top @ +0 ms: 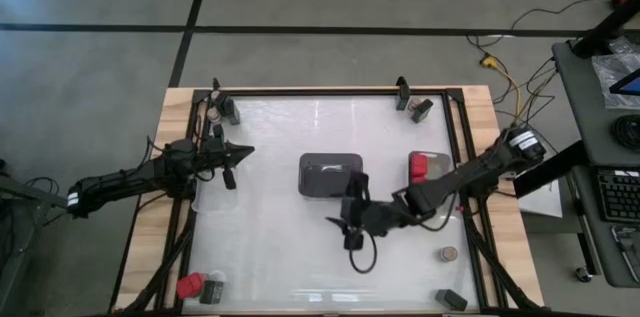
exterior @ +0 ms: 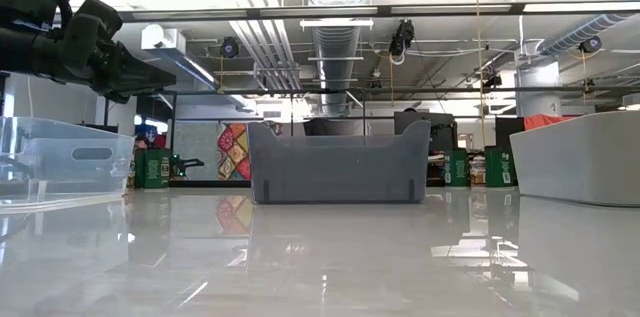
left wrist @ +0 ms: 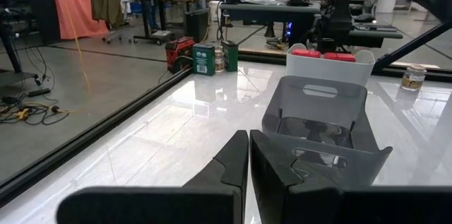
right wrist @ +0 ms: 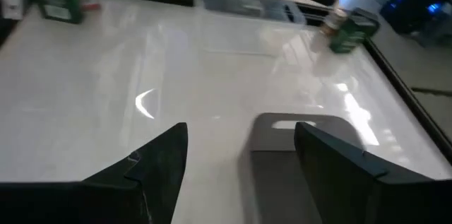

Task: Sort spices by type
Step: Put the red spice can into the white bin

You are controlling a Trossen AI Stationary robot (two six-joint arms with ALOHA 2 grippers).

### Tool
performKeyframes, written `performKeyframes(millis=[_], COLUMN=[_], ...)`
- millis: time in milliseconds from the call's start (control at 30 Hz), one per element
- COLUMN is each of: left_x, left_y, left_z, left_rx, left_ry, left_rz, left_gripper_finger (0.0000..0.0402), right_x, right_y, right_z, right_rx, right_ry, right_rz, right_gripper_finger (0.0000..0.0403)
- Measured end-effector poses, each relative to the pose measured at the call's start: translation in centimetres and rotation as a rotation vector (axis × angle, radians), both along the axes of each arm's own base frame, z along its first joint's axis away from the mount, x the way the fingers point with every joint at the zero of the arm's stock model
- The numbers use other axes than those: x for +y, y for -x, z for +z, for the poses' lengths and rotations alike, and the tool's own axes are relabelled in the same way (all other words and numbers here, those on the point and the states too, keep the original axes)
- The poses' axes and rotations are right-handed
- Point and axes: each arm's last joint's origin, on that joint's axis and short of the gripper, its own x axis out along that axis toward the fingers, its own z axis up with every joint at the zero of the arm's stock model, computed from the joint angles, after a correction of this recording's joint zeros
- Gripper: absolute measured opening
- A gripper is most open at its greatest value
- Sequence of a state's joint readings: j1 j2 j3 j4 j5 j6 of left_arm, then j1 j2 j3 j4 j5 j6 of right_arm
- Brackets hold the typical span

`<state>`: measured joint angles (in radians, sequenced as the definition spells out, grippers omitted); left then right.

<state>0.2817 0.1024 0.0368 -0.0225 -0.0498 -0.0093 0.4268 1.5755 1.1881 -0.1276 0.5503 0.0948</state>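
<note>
Small spices sit around the white table (top: 270,247) — red blocks (top: 418,166) at 3 o'clock, tan-lid jar (top: 448,254) at 4 o'clock, right gripper (top: 349,225) fingers wide, holding nothing, left gripper (top: 232,160) closed tight.

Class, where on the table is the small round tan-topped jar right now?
In the high view the jar stands alone near the table's front right, just ahead of a dark block in the corner, beyond the right gripper.
</note>
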Motion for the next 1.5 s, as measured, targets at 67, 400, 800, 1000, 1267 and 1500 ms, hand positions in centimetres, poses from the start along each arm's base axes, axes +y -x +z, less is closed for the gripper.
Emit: performKeyframes(millis=[67, 400, 800, 1000, 1267, 1500], left_x=[0.0, 0.0, -0.2, -0.3, -0.6, -0.7], left_y=[0.0, 0.0, 0.2, 0.2, 0.1, 0.2], left_z=[0.0, 0.4, 3.2, 3.3, 3.5, 3.8], left_rx=[0.0, -0.036, -0.44, -0.475, -0.482, -0.509], left_ry=[0.0, -0.008, 0.29, 0.424, 0.429, 0.438], left_rz=[0.0, 0.0, -0.062, -0.121, -0.188, -0.208], left_gripper_finger=[0.0, 0.0, 0.0, 0.0, 0.0, 0.0], right_x=[0.5, 1.8, 1.9, 2.7, 4.1, 5.3], right_y=[0.0, 0.4, 0.6, 1.0, 1.7, 2.5], right_z=[-0.2, -1.1, -1.2, -1.2, -0.9, -1.0], right_rx=[-0.008, 0.005, 0.016, 0.02, 0.017, 0.024], right_ry=[-0.011, -0.106, -0.094, -0.082, -0.09, -0.128], right_rz=[0.009, -0.021, -0.014, 0.017, 0.057, 0.065], right_gripper_finger=[0.0256, 0.025, 0.0233, 0.0233, 0.0233, 0.0233])
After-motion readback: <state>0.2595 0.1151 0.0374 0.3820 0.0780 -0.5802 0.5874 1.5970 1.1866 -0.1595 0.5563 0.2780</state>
